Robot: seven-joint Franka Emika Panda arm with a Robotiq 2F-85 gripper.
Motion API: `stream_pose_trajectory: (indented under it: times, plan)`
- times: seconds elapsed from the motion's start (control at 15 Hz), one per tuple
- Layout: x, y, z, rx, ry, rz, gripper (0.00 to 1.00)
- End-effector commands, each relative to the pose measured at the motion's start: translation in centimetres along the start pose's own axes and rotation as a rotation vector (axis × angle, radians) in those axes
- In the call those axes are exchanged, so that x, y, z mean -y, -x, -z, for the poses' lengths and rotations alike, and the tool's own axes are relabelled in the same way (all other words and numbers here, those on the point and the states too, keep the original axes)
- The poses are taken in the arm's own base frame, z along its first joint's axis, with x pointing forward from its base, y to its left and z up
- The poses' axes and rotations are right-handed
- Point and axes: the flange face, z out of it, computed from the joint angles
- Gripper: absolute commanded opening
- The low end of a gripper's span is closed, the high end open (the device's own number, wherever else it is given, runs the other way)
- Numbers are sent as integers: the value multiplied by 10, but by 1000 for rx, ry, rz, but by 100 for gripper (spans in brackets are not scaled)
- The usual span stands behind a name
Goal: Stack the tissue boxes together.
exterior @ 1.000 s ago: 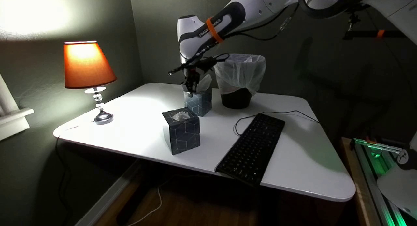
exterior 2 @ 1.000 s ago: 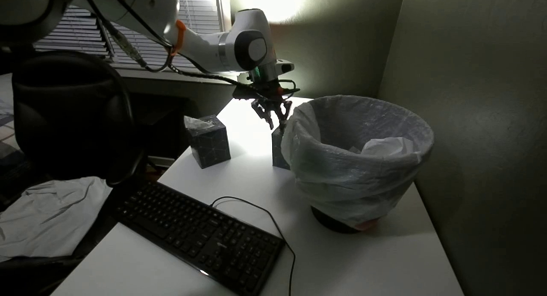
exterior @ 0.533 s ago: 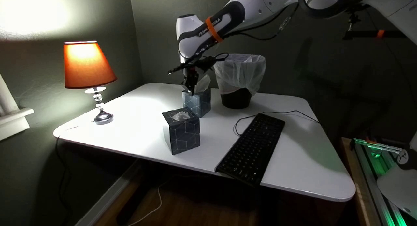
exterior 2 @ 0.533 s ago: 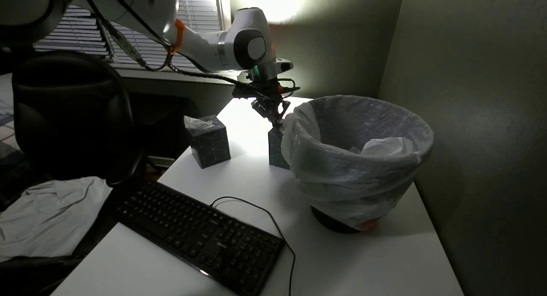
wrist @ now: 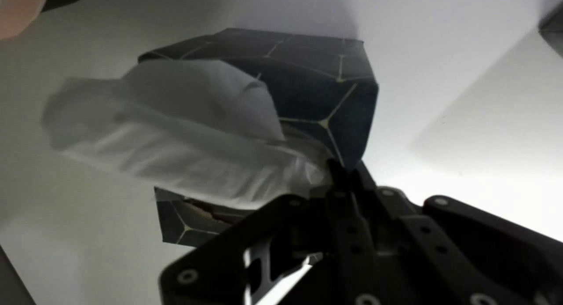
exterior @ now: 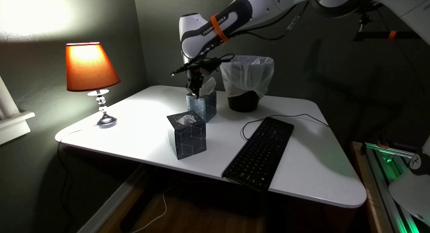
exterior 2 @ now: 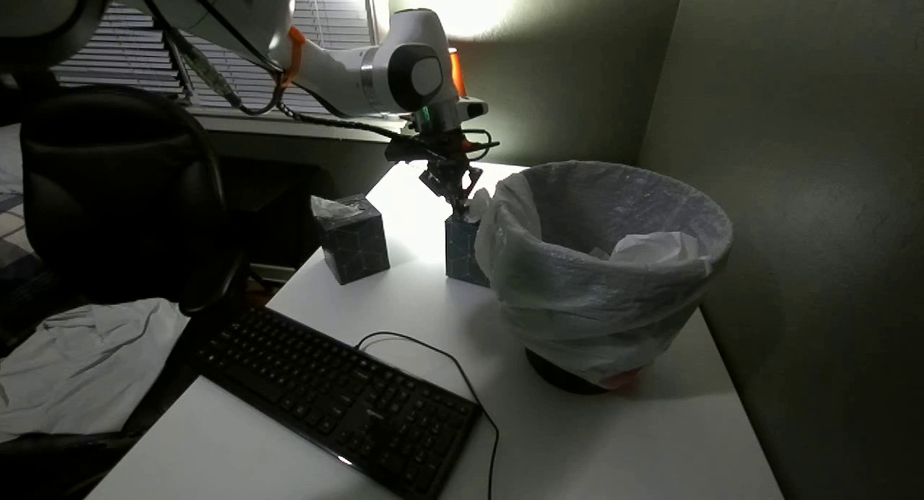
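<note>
The blue tissue box (exterior: 206, 107) sits on the white desk (exterior: 144, 125), walls (exterior: 161, 51) beyond, below the fingers (wrist: 352, 239) that clench its top edge, with the bin (exterior 2: 599, 301) and dark tissue box (exterior: 191, 140) near them, the keyboard (exterior: 260, 149) farther off.

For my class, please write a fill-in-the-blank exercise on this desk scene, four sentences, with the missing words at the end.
1. The fingers are closed on the tissue box nearer the lined ____.
2. The other tissue box has no box on top, so the pair is not yet ____.
3. The glowing lamp on the desk is switched ____.
4. The black device with rows of keys is a ____.
Missing words: bin; stacked; on; keyboard.
</note>
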Motion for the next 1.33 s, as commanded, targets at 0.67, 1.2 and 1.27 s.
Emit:
stream_pose_trajectory:
  times: [0.67,1.2,1.27]
  plan:
    - [50,30,103,-17,-14,199,2]
    - [91,81,148,-6,58,504,2]
    - [95,88,154,-8,62,539,2]
